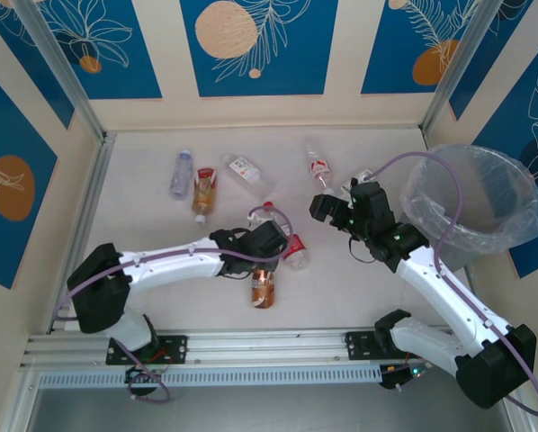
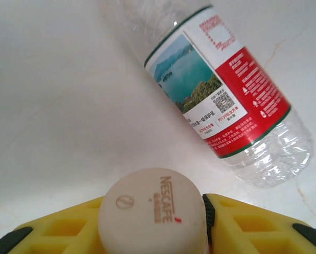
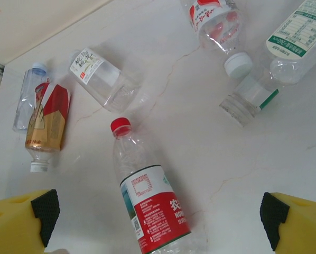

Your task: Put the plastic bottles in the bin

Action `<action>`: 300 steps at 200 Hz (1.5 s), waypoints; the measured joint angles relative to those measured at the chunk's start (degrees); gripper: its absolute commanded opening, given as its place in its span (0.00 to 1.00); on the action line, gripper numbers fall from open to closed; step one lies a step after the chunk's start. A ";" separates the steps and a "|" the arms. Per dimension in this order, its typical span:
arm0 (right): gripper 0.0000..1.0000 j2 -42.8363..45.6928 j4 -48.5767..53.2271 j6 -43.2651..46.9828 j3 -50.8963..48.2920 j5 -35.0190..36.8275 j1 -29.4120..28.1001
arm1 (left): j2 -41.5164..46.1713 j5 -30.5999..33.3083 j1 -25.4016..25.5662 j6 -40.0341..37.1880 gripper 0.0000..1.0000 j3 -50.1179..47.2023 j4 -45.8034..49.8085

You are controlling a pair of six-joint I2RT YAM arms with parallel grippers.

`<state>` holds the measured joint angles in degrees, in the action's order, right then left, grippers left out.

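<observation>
My left gripper [image 1: 271, 241] is shut on the cream cap [image 2: 154, 209] of a brown plastic bottle [image 1: 263, 290] that it holds up over the table's near middle. A clear bottle with a red cap and a red and white label [image 1: 285, 236] [image 2: 221, 90] [image 3: 147, 201] lies just beyond that gripper. My right gripper [image 1: 334, 210] [image 3: 158, 219] hovers open above this bottle, with nothing between its fingers. The bin [image 1: 514, 229], lined with a clear bag, stands at the right, behind the right arm.
More bottles lie further back: a blue-capped one [image 1: 180, 173] [image 3: 28, 95], a brown one with a red label [image 1: 203, 192] [image 3: 44, 124], a clear one [image 1: 248, 173] [image 3: 100, 76], a white-capped one [image 1: 318, 162] [image 3: 216, 26] and an uncapped one [image 3: 274, 69]. Walls close the table in.
</observation>
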<state>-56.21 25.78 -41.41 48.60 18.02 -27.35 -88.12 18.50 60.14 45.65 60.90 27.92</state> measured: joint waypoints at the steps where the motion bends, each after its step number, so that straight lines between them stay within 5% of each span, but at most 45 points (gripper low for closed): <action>1: 1.00 0.02 0.02 0.00 0.00 0.00 -0.04 | 0.13 0.02 -0.02 -0.02 0.44 -0.04 0.00; 90: 1.00 2.27 -4.59 0.92 -4.52 -6.34 -2.32 | 8.94 -6.82 -10.97 -3.43 0.47 -1.40 -6.03; 159: 1.00 3.17 -15.41 10.73 -8.87 -20.48 -3.50 | 8.92 -12.11 -11.78 -5.70 0.40 -0.52 -4.90; 236: 0.99 1.22 -23.10 14.60 -12.87 -25.62 -4.07 | 8.04 -13.84 -12.24 -5.22 0.36 0.55 -4.55; 300: 0.99 -10.10 -38.86 33.33 -21.07 -26.32 -14.64 | 6.29 -13.84 -12.26 -5.07 0.35 1.97 -4.61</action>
<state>-66.30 -13.08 -8.08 27.53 -8.29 -42.00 -81.82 4.67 47.88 40.58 62.87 23.31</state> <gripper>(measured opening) 0.995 0.354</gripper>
